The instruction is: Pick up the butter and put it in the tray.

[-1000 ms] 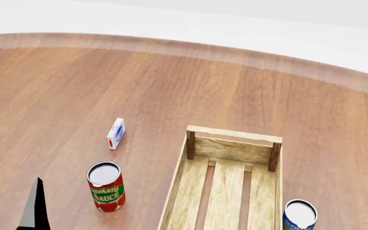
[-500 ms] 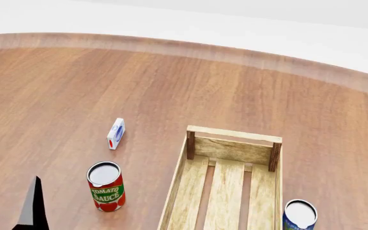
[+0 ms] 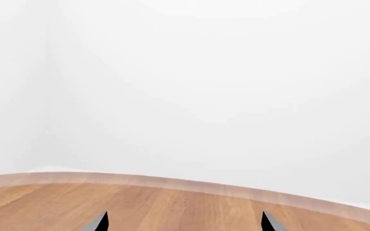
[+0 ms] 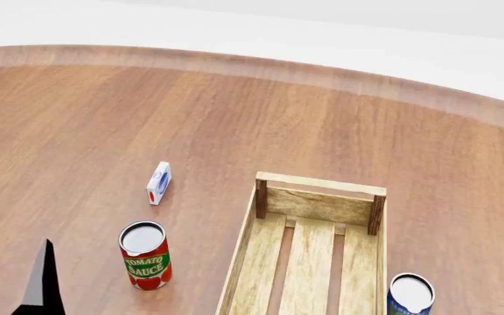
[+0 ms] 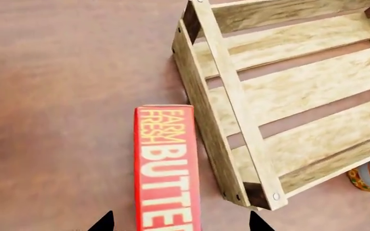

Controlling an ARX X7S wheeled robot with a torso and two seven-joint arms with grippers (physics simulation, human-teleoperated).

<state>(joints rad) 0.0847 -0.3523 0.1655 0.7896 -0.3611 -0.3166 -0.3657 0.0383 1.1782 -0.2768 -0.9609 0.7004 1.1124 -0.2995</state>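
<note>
My right gripper (image 5: 179,222) has its jaws spread, one fingertip either side of the butter (image 5: 167,168), which lies on the table (image 4: 77,118) just beside the tray (image 5: 227,96); I can't tell if they touch it. My left gripper (image 3: 183,222) also shows parted tips. The tray's slatted floor, where visible, holds nothing. The box reads "FARM FRESH BUTTER". One tomato sauce can (image 4: 145,255), one blue can (image 4: 409,294), one small white-blue carton (image 4: 158,182).
</note>
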